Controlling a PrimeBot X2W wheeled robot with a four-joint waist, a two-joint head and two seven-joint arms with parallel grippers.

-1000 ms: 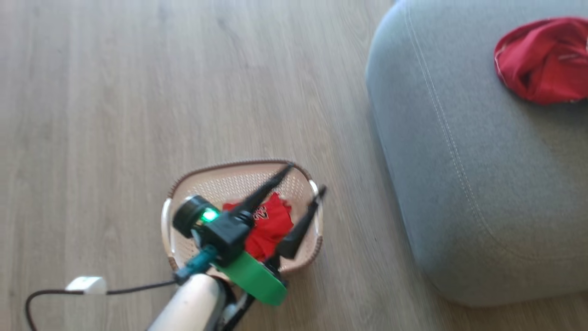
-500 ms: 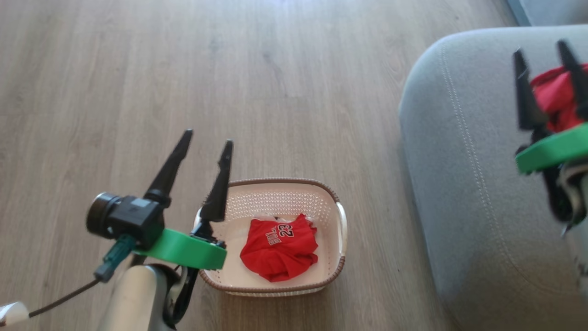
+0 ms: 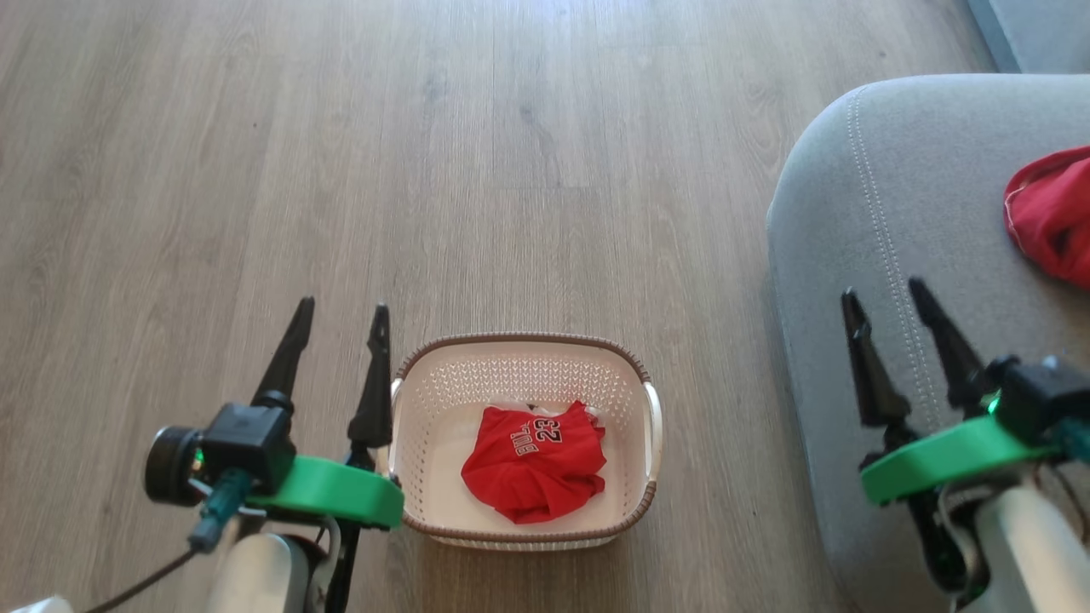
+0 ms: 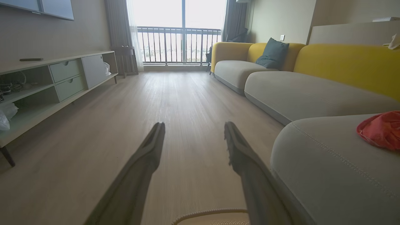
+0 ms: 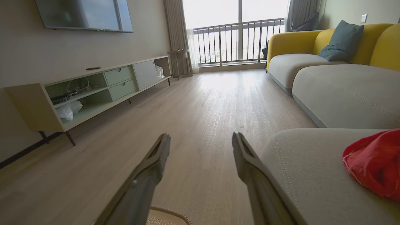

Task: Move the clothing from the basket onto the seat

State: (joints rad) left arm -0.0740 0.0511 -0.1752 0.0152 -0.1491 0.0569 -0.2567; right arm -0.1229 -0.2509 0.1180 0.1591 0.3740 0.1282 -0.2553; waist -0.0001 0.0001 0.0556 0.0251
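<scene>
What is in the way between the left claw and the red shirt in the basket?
Only the basket's own left wall: the open left gripper hangs just outside it. The jersey lies uncovered inside, nothing on top, so a reach from above looks clear.

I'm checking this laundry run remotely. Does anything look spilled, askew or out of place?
Nothing stands out. The basket sits upright on the floor with the jersey crumpled inside; the other red garment lies on the seat. The left gripper and right gripper are open and empty.
</scene>
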